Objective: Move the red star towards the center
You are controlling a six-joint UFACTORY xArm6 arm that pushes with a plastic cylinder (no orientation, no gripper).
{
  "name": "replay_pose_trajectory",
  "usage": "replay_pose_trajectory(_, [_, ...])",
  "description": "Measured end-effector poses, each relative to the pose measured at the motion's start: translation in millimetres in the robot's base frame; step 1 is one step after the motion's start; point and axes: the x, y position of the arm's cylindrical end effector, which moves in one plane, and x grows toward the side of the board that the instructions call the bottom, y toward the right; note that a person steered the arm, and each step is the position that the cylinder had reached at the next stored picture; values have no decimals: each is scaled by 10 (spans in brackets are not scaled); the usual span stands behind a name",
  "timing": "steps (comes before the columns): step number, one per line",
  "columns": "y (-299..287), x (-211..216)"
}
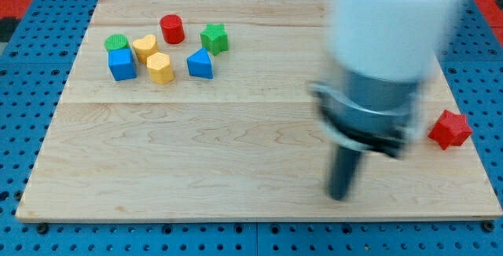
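My tip (339, 196) — blurred, well left of red star (449, 129).

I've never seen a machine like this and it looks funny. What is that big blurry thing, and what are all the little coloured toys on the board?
The big blurry thing is a robot arm, seen by one camera. It ends in a dark rod, and my tip slides on the wooden board to push blocks. It holds nothing; it only pushes. At the view's top left sit a red cylinder, a green star, a green cylinder, two yellow blocks and two blue blocks. The red star sits alone at the view's right edge, and my tip is to its left, not touching it.
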Motion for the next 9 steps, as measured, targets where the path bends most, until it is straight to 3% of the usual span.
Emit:
replay_pose_trajectory(1, [1248,43])
replay_pose_trajectory(2, [1936,-343])
replay_pose_trajectory(3, [1885,-750])
replay_pose_trajectory(5, [903,-1200])
replay_pose_trajectory(7, [1203,-582])
replay_pose_trajectory(9, [60,-936])
